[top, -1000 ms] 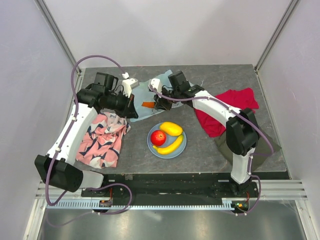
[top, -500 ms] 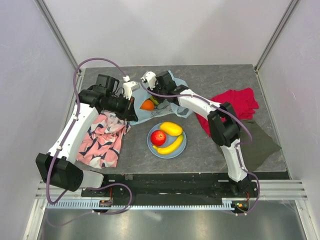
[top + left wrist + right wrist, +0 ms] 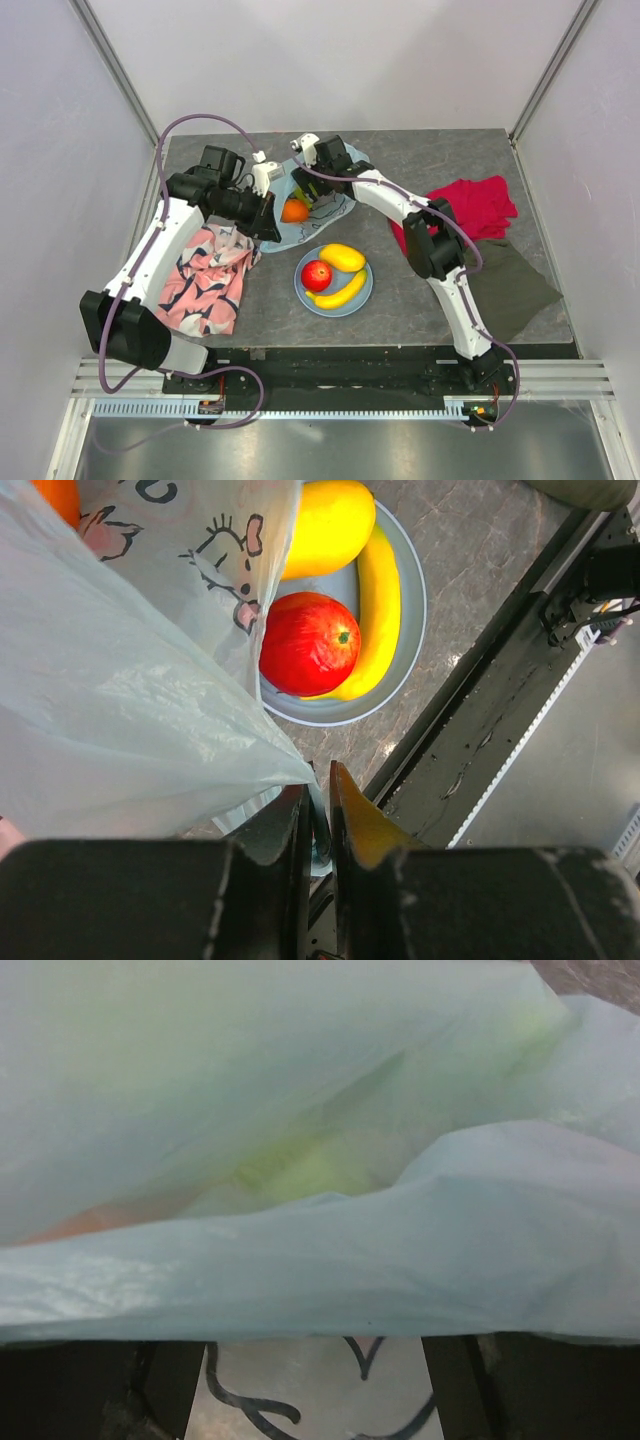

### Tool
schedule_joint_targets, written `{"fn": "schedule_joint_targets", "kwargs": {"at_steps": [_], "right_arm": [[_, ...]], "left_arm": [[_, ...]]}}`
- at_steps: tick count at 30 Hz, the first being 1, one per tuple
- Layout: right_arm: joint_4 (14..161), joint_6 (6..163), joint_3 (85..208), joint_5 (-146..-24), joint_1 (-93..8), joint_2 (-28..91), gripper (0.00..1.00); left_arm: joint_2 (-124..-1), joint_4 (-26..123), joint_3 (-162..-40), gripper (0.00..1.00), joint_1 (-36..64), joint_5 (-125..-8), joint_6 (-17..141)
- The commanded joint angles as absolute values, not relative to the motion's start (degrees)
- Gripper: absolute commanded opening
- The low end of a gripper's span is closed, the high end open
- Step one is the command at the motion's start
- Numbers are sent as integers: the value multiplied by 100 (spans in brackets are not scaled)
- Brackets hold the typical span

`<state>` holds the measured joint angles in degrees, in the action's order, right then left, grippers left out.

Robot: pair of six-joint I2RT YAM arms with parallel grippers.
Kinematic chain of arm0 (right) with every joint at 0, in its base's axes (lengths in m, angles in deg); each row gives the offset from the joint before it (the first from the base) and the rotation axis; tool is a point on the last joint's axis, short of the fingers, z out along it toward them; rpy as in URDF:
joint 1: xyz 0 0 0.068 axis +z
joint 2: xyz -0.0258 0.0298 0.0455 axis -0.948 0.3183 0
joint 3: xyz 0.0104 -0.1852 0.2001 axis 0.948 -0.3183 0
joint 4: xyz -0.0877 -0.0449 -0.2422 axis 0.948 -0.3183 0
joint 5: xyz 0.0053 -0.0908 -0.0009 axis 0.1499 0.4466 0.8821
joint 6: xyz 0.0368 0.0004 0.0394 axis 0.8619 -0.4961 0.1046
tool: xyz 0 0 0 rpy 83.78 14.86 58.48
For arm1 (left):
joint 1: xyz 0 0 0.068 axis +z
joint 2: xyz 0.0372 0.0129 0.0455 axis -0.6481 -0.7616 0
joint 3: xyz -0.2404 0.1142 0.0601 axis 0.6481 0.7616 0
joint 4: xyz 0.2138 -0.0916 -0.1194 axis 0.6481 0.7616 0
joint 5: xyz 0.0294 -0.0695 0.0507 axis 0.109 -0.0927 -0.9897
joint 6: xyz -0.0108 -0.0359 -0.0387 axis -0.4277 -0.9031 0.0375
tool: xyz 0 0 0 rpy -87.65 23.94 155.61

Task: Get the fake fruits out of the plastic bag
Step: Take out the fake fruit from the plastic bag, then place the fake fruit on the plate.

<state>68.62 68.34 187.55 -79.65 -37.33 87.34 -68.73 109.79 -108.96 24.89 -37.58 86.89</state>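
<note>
The pale-blue plastic bag (image 3: 318,205) lies at the back middle of the table. An orange (image 3: 294,210) shows in its mouth, and a green fruit (image 3: 300,1165) glows through the film. My left gripper (image 3: 270,216) is at the bag's left edge, and its jaws (image 3: 320,815) are shut on a fold of the plastic bag (image 3: 120,700). My right gripper (image 3: 322,185) points down into the bag from behind and is open (image 3: 315,1360), its fingers (image 3: 165,1390) wide apart under the film. On the light-blue plate (image 3: 362,295) lie a red apple (image 3: 317,274), a banana (image 3: 342,291) and a yellow oval fruit (image 3: 343,257).
A pink patterned cloth (image 3: 205,275) lies under the left arm. A red cloth (image 3: 470,205) and an olive cloth (image 3: 520,282) lie on the right. The plate sits just in front of the bag. The black front rail (image 3: 500,680) runs along the table's near edge.
My right arm has swung back over the bag, and its jaws have opened wide. More of the orange now shows in the bag's mouth. The left gripper keeps its hold.
</note>
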Motion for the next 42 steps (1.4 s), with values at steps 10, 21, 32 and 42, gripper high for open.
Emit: {"fn": "schedule_joint_targets", "kwargs": {"at_steps": [10, 21, 32, 42], "right_arm": [[6781, 7515, 19877, -8692, -3769, 9503, 93], [6711, 7322, 19158, -9350, -3980, 8530, 50], [5508, 5707, 17328, -12391, -4437, 5962, 51], [3083, 2582, 16769, -12140, -4095, 5084, 48]], "left_arm": [[-6885, 10931, -11051, 15, 2440, -3533, 8813], [-7113, 10799, -11201, 14, 2440, -3638, 8734], [-7737, 10553, -11789, 2, 2449, -4008, 8778], [-8028, 10482, -12387, 2, 2440, -4561, 8708]]}}
